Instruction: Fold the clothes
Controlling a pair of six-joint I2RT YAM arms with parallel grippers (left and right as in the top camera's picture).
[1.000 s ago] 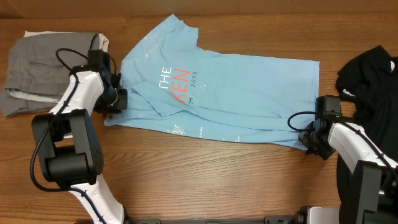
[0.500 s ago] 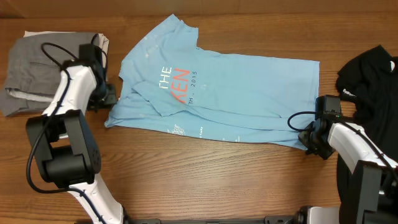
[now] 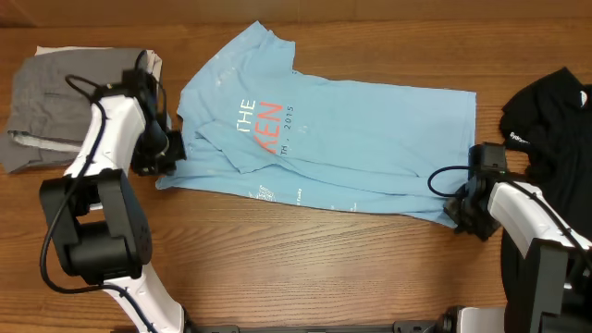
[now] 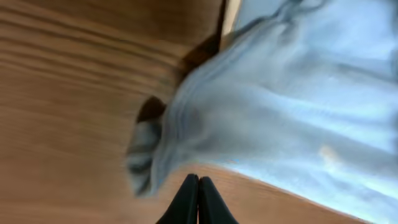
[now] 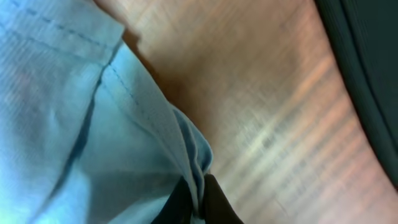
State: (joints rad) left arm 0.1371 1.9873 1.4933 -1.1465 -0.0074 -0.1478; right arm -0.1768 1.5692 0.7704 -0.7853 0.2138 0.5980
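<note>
overhead: left gripper (image 3: 174, 154) closed beside t-shirt (image 3: 370, 129); right gripper (image 3: 454, 214) seemingly pinches its corner.

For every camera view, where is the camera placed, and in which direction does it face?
Overhead: above the table, looking straight down at the T-shirt; both arms show, left end effector at the shirt's left edge, right end effector at its lower right corner.
Left wrist: on the left arm, looking along its shut fingers at the shirt's edge and wood.
Right wrist: on the right arm, looking along its fingers, which pinch a shirt corner.
Shared: all three show the T-shirt and table.
</note>
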